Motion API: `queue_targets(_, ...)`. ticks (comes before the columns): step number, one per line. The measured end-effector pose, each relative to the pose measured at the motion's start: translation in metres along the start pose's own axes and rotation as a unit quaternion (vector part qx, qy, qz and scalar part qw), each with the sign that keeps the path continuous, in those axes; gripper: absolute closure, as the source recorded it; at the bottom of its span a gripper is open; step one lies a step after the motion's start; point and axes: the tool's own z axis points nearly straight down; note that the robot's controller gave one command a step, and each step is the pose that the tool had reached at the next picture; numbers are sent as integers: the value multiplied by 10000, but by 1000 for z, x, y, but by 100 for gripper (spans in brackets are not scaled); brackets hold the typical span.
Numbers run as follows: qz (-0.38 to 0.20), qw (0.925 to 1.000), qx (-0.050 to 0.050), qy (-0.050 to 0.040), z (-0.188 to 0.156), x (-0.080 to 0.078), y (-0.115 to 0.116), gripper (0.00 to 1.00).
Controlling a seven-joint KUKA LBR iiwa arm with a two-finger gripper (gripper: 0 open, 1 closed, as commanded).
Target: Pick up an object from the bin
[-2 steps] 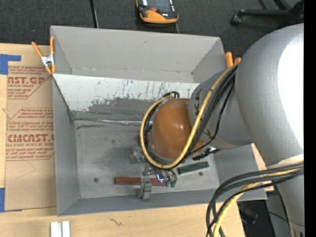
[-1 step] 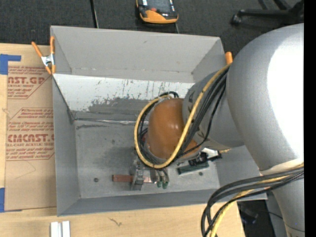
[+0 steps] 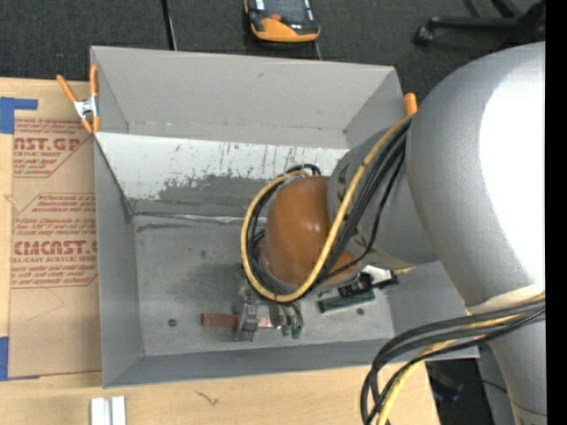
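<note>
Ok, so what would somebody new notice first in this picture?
The big silver robot arm reaches in from the right, its rounded orange-brown wrist cover ringed by yellow and black cables, low inside the grey metal bin. Its claw is down near the bin floor's front edge, next to a small flat reddish-brown strip.

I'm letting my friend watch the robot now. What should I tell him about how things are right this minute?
Gripper: low in the grey bin, near its front wall. I cannot tell if it is open or shut.
Things: a small reddish-brown bar lies flat on the floor beside the gripper, toward the view's left. A small green piece lies on the gripper's other side.
Done: the arm is down in the bin.
Left: nothing is visibly lifted; grasp one thing and raise it.
</note>
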Motion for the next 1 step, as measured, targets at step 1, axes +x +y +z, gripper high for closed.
queue_targets(1,2,10000,14,51,-13,3,-1,100)
